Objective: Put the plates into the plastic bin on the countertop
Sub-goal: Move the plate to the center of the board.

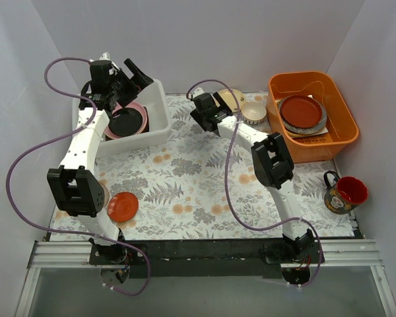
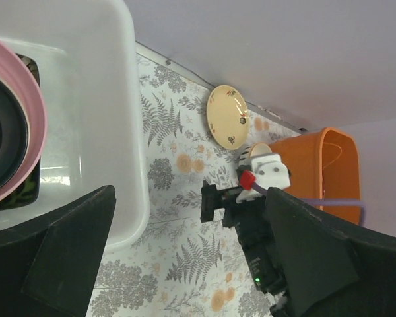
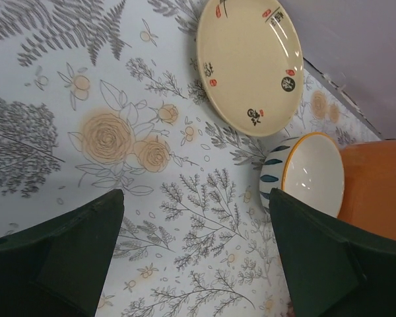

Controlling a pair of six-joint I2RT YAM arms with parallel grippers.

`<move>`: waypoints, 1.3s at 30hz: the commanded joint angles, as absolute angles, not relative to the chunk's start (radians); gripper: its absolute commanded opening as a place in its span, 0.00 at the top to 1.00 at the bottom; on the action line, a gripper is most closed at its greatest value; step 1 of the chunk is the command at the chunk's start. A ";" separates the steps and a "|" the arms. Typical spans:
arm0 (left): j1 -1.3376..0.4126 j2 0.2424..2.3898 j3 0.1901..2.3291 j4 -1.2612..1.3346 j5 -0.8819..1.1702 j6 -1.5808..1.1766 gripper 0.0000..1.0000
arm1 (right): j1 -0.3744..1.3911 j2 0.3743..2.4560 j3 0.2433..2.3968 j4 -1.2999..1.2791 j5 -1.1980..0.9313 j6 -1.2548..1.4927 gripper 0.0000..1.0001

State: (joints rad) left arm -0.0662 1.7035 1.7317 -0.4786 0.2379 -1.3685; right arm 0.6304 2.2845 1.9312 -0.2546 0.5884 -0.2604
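Note:
The white plastic bin (image 1: 160, 109) stands at the back left of the fern-print countertop (image 1: 185, 178). It holds a pink plate (image 1: 140, 111) with a black plate (image 1: 127, 122) on it. My left gripper (image 1: 133, 82) hovers over the bin's far side, open and empty; its wrist view shows the bin wall (image 2: 99, 99) and the pink plate (image 2: 28, 89). A cream plate (image 1: 232, 98) lies at the back middle. My right gripper (image 1: 222, 116) is open and empty just in front of it, above the cloth (image 3: 251, 63). A red-orange saucer (image 1: 122, 207) lies at front left.
A small cream bowl (image 1: 254, 112) sits right of the cream plate, close to my right gripper. An orange tub (image 1: 340, 132) at the back right holds a red-brown plate on a grey one (image 1: 302, 112). A dark mug (image 1: 343, 193) stands at the right edge.

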 commanded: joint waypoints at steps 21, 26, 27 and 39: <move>-0.037 1.608 1.597 -0.499 0.233 -1.318 0.02 | 0.554 2.534 2.068 0.049 0.612 -0.600 0.04; -0.031 1.620 1.594 -0.500 0.235 -1.322 0.02 | 0.529 2.562 2.082 0.049 0.595 -0.566 0.09; -0.029 1.624 1.595 -0.502 0.236 -1.322 0.02 | 0.523 2.569 2.083 0.055 0.595 -0.555 0.12; -0.021 1.634 1.597 -0.523 0.232 -1.316 0.02 | 0.486 2.638 2.151 0.038 0.528 -0.538 0.33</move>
